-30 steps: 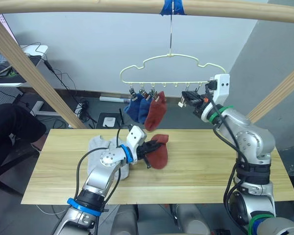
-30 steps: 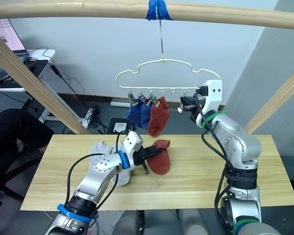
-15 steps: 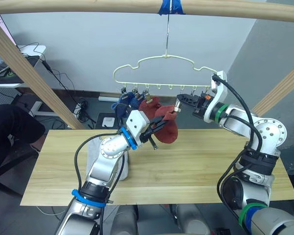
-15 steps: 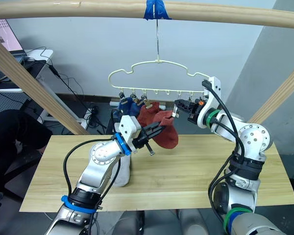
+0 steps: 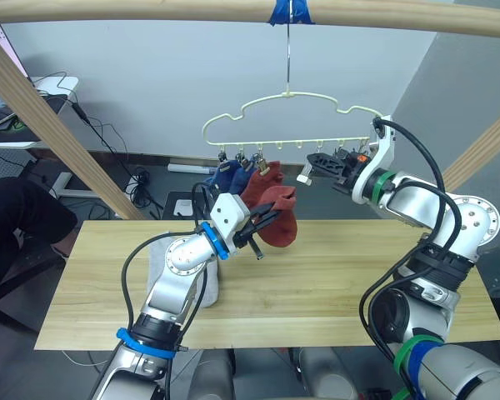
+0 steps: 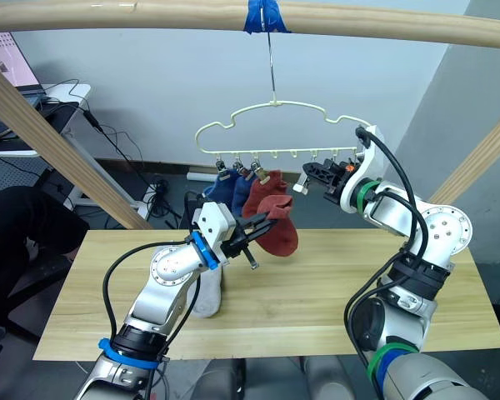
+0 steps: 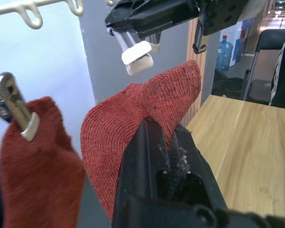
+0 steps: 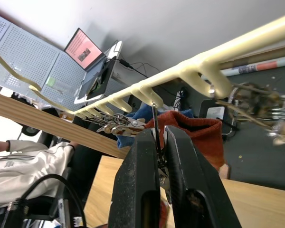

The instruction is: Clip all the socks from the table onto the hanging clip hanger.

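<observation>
Nearest us, two light grey socks (image 5: 177, 260) lie on the left part of the table (image 5: 333, 283). Above the table our left tool (image 5: 262, 227) is clamped on a rust red sock (image 5: 277, 223), lifted clear of the wood. Farther back and to the right, our right tool (image 5: 314, 166) pinches one silver clip (image 8: 154, 124) of the clip hanger (image 5: 292, 112), fingers narrow around it. Two blue socks (image 5: 232, 178) and another rust red one (image 5: 258, 183) hang clipped at the hanger's left end.
</observation>
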Motion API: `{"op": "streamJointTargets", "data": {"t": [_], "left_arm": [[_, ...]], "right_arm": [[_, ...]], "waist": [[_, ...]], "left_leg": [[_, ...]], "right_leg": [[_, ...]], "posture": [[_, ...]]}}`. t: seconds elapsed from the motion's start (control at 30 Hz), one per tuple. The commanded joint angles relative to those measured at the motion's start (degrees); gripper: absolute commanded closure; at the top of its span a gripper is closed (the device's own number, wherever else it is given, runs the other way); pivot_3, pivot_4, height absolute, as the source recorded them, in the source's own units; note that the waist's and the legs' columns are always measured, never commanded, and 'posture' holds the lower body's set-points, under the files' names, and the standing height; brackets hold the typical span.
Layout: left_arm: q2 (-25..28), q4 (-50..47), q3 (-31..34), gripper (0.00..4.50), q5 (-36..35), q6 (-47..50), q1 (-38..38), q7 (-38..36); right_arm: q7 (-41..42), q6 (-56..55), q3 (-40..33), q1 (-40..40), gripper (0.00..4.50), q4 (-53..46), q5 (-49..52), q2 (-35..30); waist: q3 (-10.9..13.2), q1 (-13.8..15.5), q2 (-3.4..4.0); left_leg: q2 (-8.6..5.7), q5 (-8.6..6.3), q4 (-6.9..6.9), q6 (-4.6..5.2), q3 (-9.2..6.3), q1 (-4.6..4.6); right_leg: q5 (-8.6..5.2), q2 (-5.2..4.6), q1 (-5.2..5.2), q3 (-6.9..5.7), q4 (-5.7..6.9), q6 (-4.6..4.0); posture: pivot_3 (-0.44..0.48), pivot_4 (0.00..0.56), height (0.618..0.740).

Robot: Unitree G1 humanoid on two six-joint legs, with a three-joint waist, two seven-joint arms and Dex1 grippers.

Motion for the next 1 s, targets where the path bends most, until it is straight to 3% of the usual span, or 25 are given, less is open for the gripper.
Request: {"op": "streamJointTargets", "data": {"t": [0.03, 0.83, 1.0], "left_arm": [[-0.59, -2.04, -0.13, 4.48, -0.52, -2.11, -0.64, 0.37], [-1.94, -0.92, -1.62, 4.48, 0.56, -5.09, -2.29, 0.87], [-1.65, -1.21, -1.41, 4.5, 0.47, -4.9, -2.5, 1.23]], "right_arm": [[-2.05, 1.32, -2.25, -1.68, 4.5, -0.65, 2.46, 1.11], [-8.18, 3.74, -4.1, -2.01, 4.5, -1.31, 7.47, 5.77], [-8.63, 3.73, -3.66, -1.65, 2.8, -0.9, 9.2, 5.54]], "waist": [[0.01, 0.0, 0.01], [0.01, -0.01, 0.02], [0.01, 0.0, 0.02]], "left_leg": [[0.0, 0.0, 0.0, 0.0, 0.0, -0.01], [0.0, 0.0, -0.05, 0.0, 0.0, -0.07], [0.0, -0.01, -0.07, 0.01, -0.01, -0.12]], "right_leg": [[0.0, 0.0, 0.0, 0.0, -0.01, 0.0], [-0.01, 0.0, -0.02, -0.01, -0.14, 0.02], [-0.01, 0.0, -0.06, -0.03, -0.16, 0.02]], "posture": [[-0.12, 0.253, 0.74], [-0.107, 0.236, 0.74], [-0.103, 0.236, 0.74]]}}
